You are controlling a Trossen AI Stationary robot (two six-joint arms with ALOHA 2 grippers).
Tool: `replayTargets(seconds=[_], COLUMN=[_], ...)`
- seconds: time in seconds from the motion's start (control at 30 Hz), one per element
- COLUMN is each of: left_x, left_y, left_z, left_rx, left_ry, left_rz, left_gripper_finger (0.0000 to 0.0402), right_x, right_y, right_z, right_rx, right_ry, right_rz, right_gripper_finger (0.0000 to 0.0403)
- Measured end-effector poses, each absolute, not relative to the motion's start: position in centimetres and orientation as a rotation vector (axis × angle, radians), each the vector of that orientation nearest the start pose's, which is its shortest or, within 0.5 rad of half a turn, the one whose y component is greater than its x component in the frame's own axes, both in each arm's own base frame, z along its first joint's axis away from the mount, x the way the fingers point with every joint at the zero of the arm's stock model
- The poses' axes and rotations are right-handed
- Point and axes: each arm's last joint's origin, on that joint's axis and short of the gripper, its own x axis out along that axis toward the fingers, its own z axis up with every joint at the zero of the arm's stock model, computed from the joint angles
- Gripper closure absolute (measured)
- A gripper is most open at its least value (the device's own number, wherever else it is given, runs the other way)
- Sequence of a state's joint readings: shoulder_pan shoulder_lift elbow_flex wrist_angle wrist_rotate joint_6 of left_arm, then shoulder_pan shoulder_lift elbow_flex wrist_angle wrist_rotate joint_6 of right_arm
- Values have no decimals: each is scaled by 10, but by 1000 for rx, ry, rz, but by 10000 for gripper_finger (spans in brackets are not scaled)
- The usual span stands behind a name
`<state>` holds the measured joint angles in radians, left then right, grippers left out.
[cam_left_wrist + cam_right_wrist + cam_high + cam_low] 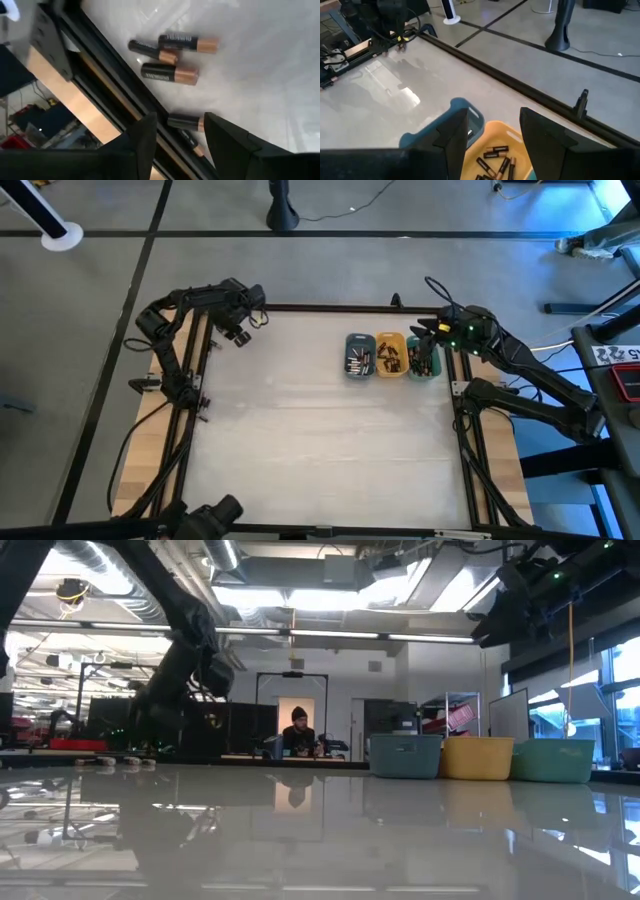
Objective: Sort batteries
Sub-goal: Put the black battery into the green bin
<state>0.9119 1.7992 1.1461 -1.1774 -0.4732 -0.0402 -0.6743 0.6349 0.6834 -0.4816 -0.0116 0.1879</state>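
Left wrist view, cylindrical black-and-copper batteries [172, 58], glossy white table [260, 70].

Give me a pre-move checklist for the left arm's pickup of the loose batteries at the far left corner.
1. Left tool open with nothing between its fingers: ok.
2. Small black-and-copper cylindrical batteries lying loose on the white table: ok.
3. One battery between the tool's fingertips in the left wrist view: ok.
4. That battery clear of the black table-edge rail: not ok, it lies against it.
5. Slate-blue tray, orange tray and green tray side by side: ok.
6. Right tool open above the trays: ok.
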Motion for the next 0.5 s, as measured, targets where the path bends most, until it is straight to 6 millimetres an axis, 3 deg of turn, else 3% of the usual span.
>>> replayTargets(seconds=[0.1, 0.3, 0.5], left_x=[159, 151, 152], left_y=[235, 245, 246], left_z=[164, 158, 158], left_rx=[-482, -654, -663], left_ry=[1886, 1733, 1711], left_rz=[1007, 1146, 1131], left_gripper_finger=[247, 247, 247], right_x=[111, 119, 124], right_y=[-88, -91, -95], right_z=[290, 284, 279], right_rx=[350, 406, 421], right_ry=[360, 398, 428], right_rz=[-678, -618, -611], right_gripper_finger=[221, 221, 221])
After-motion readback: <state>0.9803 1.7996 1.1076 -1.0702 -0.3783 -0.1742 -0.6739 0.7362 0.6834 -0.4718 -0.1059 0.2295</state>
